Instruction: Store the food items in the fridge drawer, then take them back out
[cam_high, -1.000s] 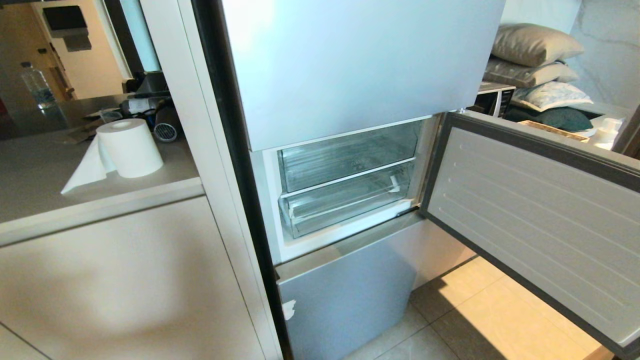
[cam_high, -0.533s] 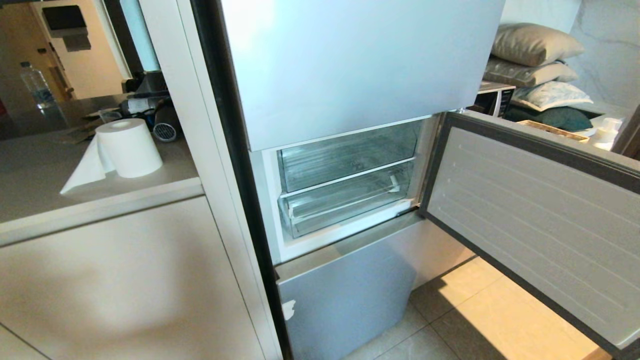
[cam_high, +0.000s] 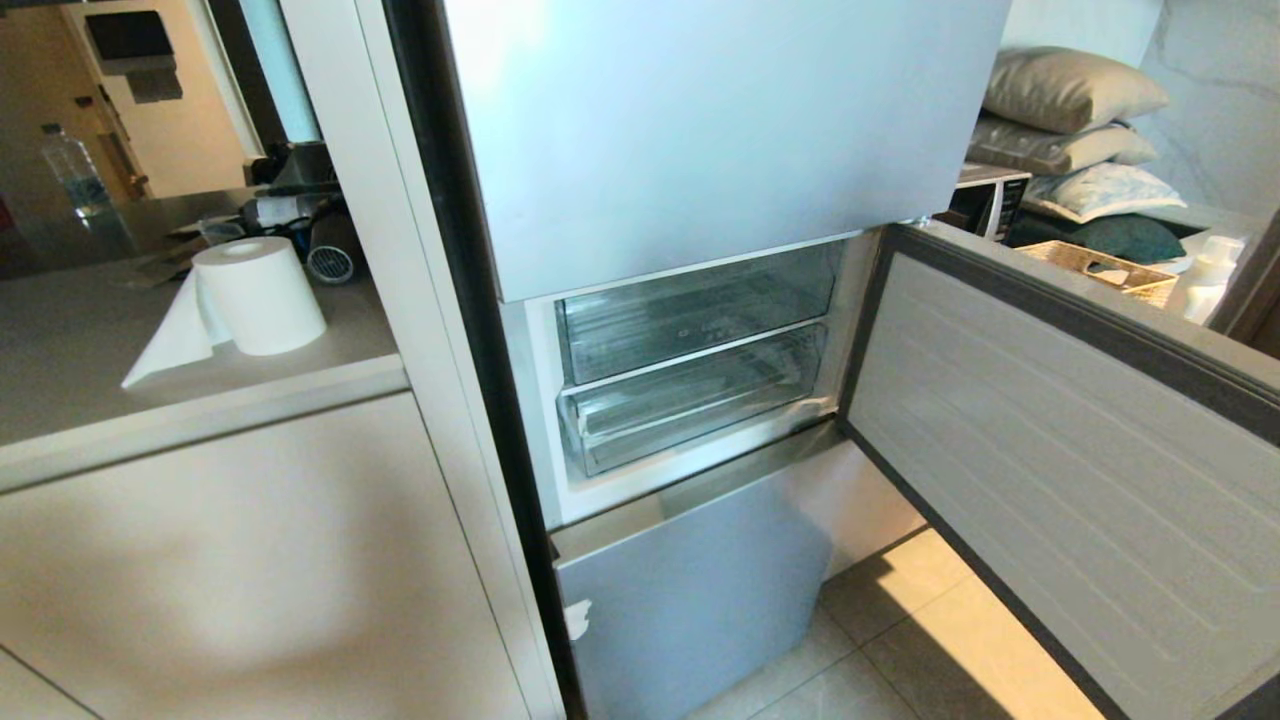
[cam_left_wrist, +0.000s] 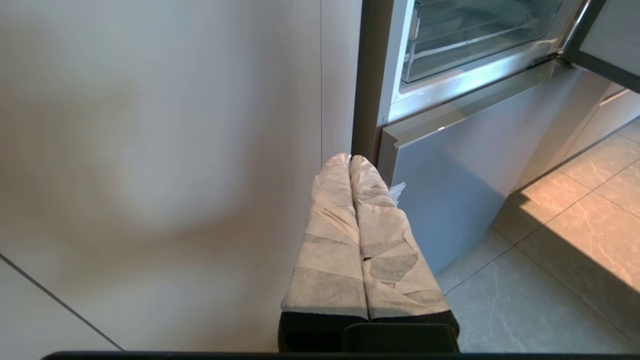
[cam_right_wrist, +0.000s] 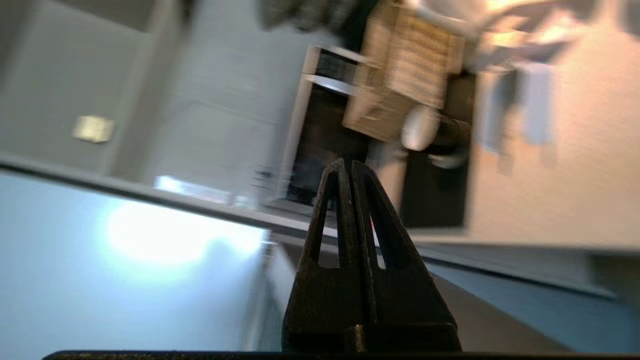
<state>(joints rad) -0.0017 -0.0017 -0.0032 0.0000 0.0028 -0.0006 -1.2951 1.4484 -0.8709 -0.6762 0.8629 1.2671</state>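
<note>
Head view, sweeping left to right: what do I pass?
Water bottle → paper towel roll → fridge drawer → open fridge door → wicker basket.

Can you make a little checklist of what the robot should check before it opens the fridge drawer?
1. Fridge door swung open: ok.
2. Fridge drawer, the lower clear bin, pulled out: not ok, it sits pushed in.
3. Drawer holds food: not ok, it looks empty.
4. Right gripper ready to grab: not ok, fingers shut, holding nothing.
5. Left gripper out of the way: ok, shut, low by the cabinet panel.
</note>
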